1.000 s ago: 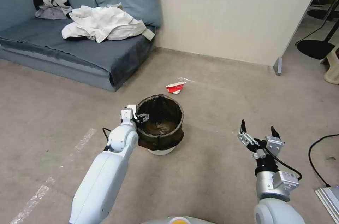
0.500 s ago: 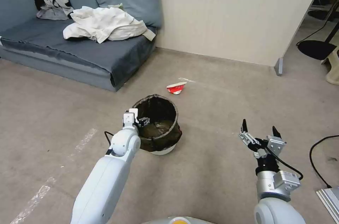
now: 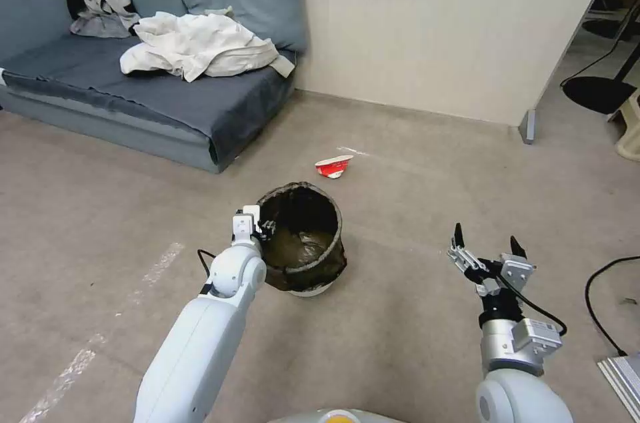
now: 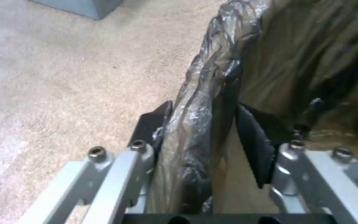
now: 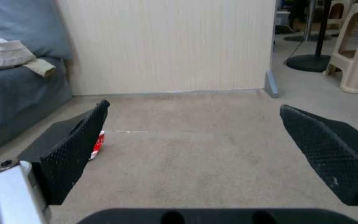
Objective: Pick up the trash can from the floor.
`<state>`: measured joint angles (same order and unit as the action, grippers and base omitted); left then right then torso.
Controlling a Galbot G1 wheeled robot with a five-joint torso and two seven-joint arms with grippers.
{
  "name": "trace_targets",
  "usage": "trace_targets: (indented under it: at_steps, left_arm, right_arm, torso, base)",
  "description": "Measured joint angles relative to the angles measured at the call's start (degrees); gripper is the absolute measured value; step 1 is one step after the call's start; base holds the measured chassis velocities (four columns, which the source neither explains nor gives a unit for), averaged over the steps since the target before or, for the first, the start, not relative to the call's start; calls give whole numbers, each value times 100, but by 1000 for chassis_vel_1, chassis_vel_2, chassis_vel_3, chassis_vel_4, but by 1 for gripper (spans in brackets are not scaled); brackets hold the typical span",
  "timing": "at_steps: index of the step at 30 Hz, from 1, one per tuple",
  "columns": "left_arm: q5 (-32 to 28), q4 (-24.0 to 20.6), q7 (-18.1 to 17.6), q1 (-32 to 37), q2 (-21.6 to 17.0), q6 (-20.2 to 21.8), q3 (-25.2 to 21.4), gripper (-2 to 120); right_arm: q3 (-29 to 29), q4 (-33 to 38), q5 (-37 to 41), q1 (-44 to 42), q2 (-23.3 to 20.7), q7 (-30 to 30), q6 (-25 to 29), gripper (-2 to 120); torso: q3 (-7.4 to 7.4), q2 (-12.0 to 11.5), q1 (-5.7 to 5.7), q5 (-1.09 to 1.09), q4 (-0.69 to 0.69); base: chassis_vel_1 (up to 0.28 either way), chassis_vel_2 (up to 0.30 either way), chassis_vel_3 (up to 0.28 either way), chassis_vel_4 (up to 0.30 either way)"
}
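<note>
Trash can (image 3: 303,243) in mid-floor, tilted, opening tipped toward the camera, white base (image 3: 308,289) showing low at the front. Dark bag folded over the rim, hanging down the outer wall. Left gripper (image 3: 265,231) closing on the can's left rim, one finger inside, one outside; in the left wrist view, black pads (image 4: 253,140) closing on bag-covered rim (image 4: 206,102) between them, gripper (image 4: 204,130) straddling the wall. Hard to tell whether base touches the floor (image 3: 400,316) or hangs just above.

Right gripper (image 3: 487,246) out over bare floor, well apart from the can to its right, fingers spread wide, holding nothing; same in right wrist view, both textured pads (image 5: 77,146) far apart, gripper (image 5: 195,137) pointing at the wall (image 5: 166,46).

Red and white crumpled wrapper (image 3: 333,166) on the floor just beyond the can. Grey sofa (image 3: 133,89) far left with white clothes (image 3: 200,46) heaped on the seat. Beige stool (image 5: 355,46) by the doorway, right.
</note>
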<state>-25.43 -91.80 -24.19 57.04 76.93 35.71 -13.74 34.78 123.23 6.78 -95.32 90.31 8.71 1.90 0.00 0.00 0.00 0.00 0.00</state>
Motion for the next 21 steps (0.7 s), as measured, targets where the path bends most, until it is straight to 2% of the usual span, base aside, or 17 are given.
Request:
trace_targets:
  at_steps: [3, 7, 10, 15, 18, 20, 21]
  left_arm:
    - [-49, -25, -54, -15, 7, -7, 5, 25]
    - [-93, -82, -84, 19, -11, -90, 6, 20]
    - [-94, -174, -131, 121, -52, -453, 8, 11]
    - [-120, -418, -181, 218, -139, -655, 31, 8]
    - [-194, -676, -237, 288, -218, -695, 19, 6]
    - [-291, -1003, -251, 397, -296, -697, 1, 6]
    - [-291, -1003, -251, 397, -296, -697, 1, 6]
  right_arm:
    - [1, 0, 5, 21, -8, 0, -23, 100]
    - [-2, 6, 6, 31, -11, 1, -47, 100]
    - [-2, 34, 8, 29, -13, 9, -75, 100]
    - [1, 73, 8, 9, -11, 21, -76, 100]
    - [4, 119, 8, -16, -6, 27, -76, 100]
    - [9, 165, 8, -39, -5, 30, -76, 100]
    - [9, 165, 8, -39, -5, 30, -76, 100]
  torso:
    - [0, 0, 0, -1, -1]
    - [0, 0, 0, -1, -1]
    - [1, 0, 1, -3, 0]
    - [2, -1, 1, -7, -2]
    - [2, -1, 1, -3, -2]
    - [2, -1, 1, -3, 0]
    - [2, -1, 1, -3, 0]
  base:
    - [0, 0, 0, 0]
    - [0, 0, 0, 0]
    - [0, 0, 0, 0]
    - [0, 0, 0, 0]
    - [0, 0, 0, 0]
    - [0, 0, 0, 0]
    - [0, 0, 0, 0]
